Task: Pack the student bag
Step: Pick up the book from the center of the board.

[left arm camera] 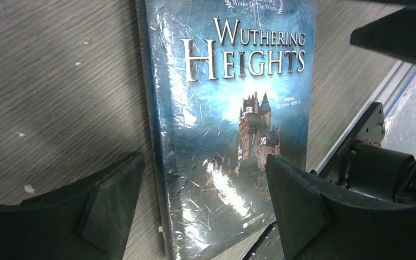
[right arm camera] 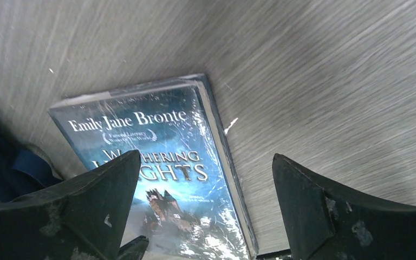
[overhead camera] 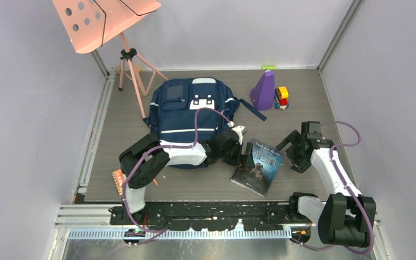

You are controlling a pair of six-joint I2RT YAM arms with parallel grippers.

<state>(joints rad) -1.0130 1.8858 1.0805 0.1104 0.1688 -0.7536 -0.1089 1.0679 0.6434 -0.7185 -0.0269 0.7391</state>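
Only the wrist views let me read the glossy blue shrink-wrapped paperback book (left arm camera: 233, 124), titled "Wuthering Heights". Only the top view shows most of the large navy blue fabric backpack (overhead camera: 187, 108). It lies flat at mid-table, front face up, with its long axis running near to far and its white-patch end toward the back wall. The left gripper (left arm camera: 205, 165) and right gripper (right arm camera: 206, 160) both stand wide apart over the book, holding nothing. The grey wood-grain table (overhead camera: 119, 135) is enclosed by pale lilac walls.
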